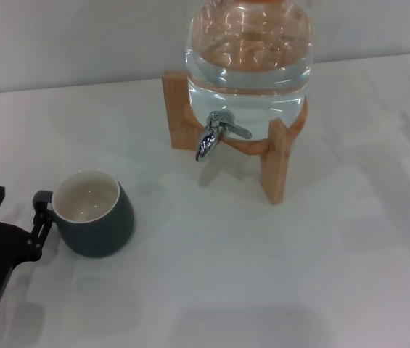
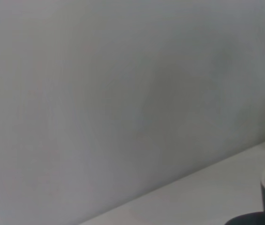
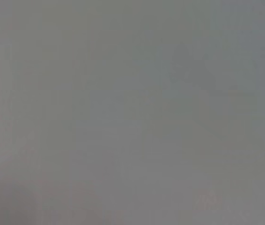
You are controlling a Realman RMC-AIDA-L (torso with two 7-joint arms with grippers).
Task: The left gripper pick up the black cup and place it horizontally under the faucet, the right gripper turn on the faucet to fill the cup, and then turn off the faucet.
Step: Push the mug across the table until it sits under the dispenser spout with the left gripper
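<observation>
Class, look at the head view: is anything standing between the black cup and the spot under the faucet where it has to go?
Nothing visible does. The black cup stands upright on the white table, with bare tabletop between it and the faucet. The stand's wooden leg stands beside that spot. The left end effector is at the cup's handle.

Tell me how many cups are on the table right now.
1. The dark charcoal ceramic cup stands upright on the white table, left of the chrome faucet, beside the left gripper. None seem hidden.
</observation>
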